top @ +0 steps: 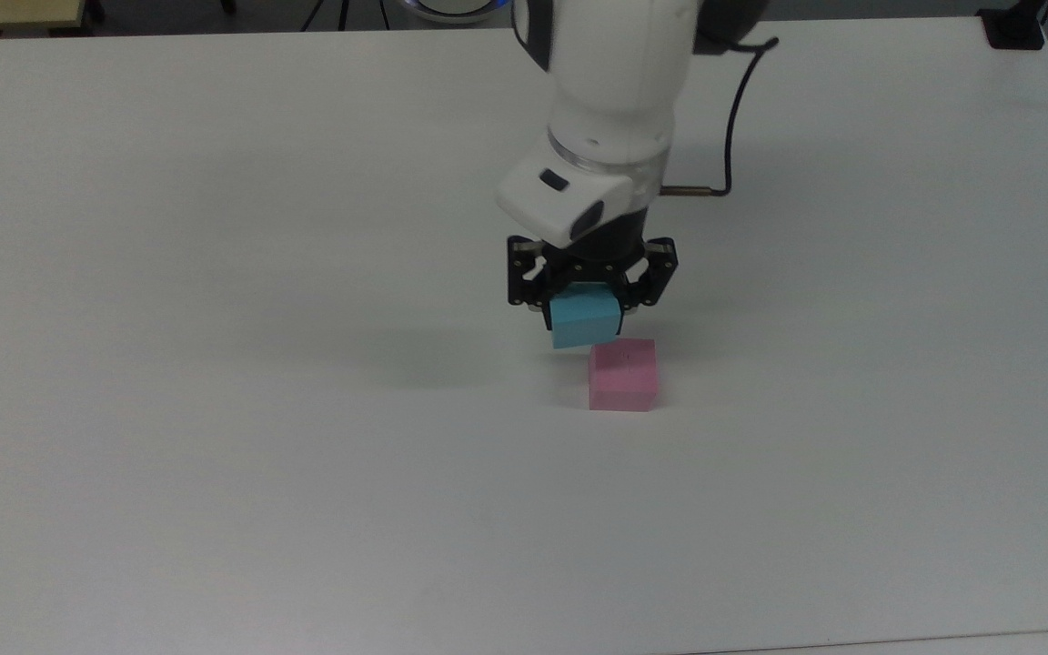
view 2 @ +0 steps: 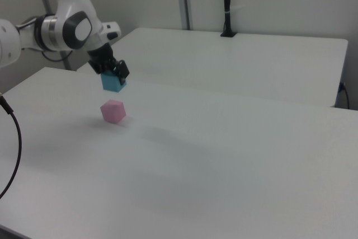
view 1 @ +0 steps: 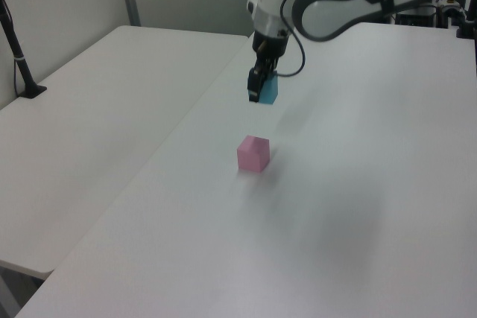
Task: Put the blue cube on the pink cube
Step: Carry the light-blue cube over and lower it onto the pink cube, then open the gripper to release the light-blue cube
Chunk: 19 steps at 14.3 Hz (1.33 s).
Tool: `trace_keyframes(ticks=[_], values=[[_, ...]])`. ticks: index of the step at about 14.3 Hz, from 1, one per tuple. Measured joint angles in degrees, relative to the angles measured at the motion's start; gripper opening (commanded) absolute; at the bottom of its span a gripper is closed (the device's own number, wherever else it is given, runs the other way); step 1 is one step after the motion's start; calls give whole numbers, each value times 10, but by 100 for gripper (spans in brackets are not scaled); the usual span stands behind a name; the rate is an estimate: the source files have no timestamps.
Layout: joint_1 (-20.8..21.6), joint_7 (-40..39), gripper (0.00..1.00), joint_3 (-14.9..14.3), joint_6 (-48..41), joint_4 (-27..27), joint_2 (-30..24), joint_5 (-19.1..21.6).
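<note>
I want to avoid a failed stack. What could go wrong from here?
1. The gripper holds the blue cube in the air, not yet squarely over the pink cube; released now, it would likely fall beside it.
2. A misaligned descent could push the pink cube across the table.

White table [top: 215, 500] w/ 2nd table [view 1: 97, 102] beside it.

The gripper [top: 586, 305] clamps the blue cube [top: 584, 319] between its black fingers [top: 529, 284]. Just below it and slightly toward the top view's right, the pink cube [top: 623, 375] rests on the white table [top: 215, 455]. The cubes' edges appear to overlap, though they are not in contact.
</note>
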Motion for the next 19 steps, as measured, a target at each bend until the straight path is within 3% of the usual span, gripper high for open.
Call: trace_keyframes(ticks=[6,16,19], values=[[30,23,25,0,7,2,59,0],[39,106,26,3,60,3,72,-29],[39,128,96,9,72,3,83,-49]])
